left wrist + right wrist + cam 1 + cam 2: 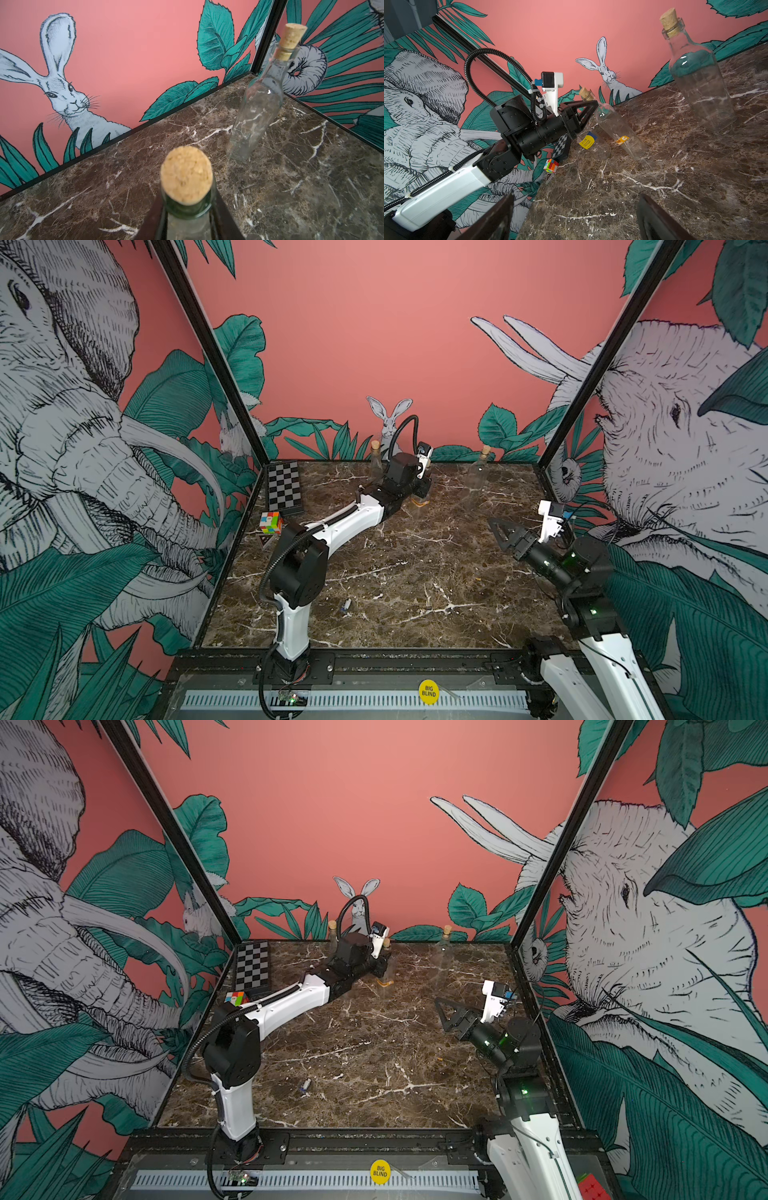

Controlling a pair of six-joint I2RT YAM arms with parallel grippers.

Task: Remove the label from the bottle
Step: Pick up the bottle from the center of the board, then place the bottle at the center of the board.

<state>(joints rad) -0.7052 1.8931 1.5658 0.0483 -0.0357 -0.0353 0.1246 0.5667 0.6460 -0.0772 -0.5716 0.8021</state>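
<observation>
Glass bottle (pixel 616 128) neck between left end effector (pixel 188 199) fingers, grip cannot be told, orange label (pixel 622 140) lower down

A chessboard (pixel 284 487) lies flat in the far left corner of the counter (pixel 415 572). Just nearer along the left edge sits a colourful puzzle cube (pixel 271 523). Toward the near edge, left of middle, lies a small bluish-white scrap (pixel 346 605), perhaps paper. Beyond the near edge, a yellow BIG BLIND disc (pixel 428 691) rests on a slotted strip (pixel 353 700).
</observation>
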